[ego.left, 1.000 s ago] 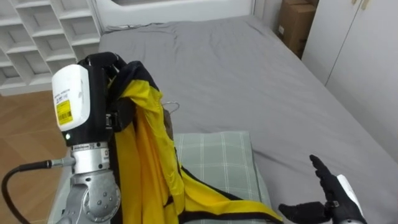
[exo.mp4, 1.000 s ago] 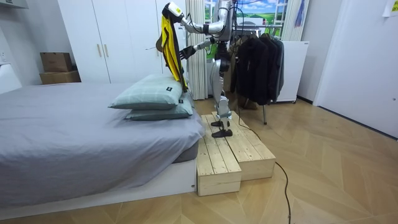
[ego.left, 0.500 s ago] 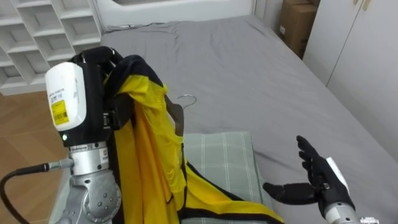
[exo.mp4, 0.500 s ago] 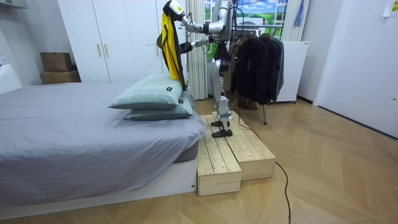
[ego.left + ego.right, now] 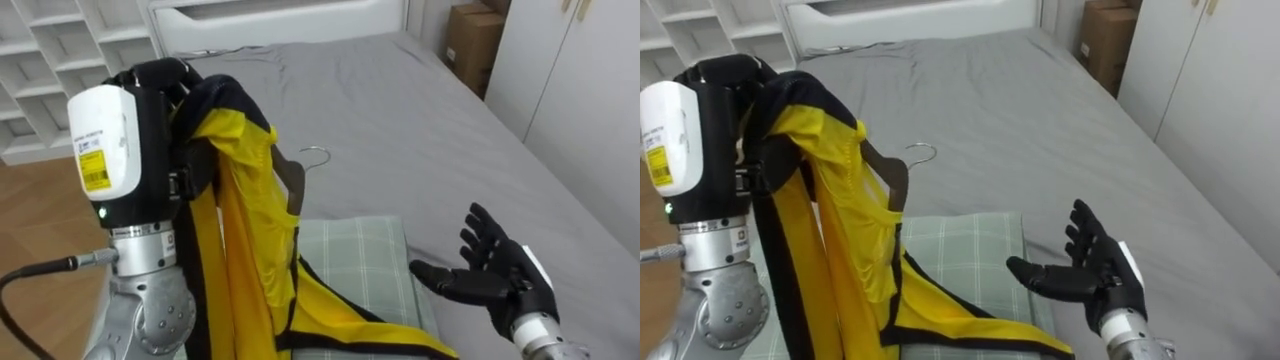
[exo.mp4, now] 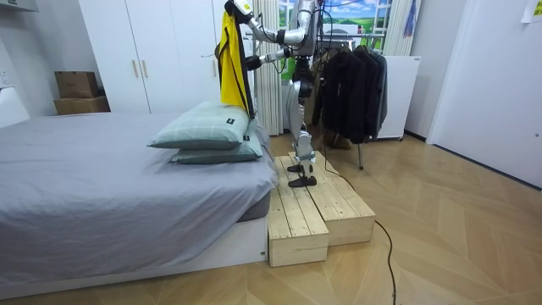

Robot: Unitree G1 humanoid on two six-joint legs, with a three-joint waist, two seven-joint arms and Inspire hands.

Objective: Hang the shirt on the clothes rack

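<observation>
Bedroom with white wardrobes [image 6: 152, 59] along the far wall. A wide bed [image 5: 400, 120] under a grey cover takes up most of the eye views. Behind the robot stands a clothes rack [image 6: 351, 89] hung with dark garments. The robot stands upright on a low wooden platform [image 6: 313, 212] set against the side of the bed, by two stacked pale green checked pillows [image 5: 355, 260].

A yellow garment with black trim [image 5: 245, 220] hangs from the raised left robot hand [image 5: 155, 78], draped over it, with its lower end trailing on the upper pillow. Whether that robot hand grips the cloth cannot be told. A dark wooden hanger [image 5: 292, 185] with a metal hook sits inside the garment's neck.

The right robot hand [image 5: 495, 275] is held out over the bed beside the pillow, palm turned inward, fingers spread and straight, holding nothing, apart from garment and hanger.
</observation>
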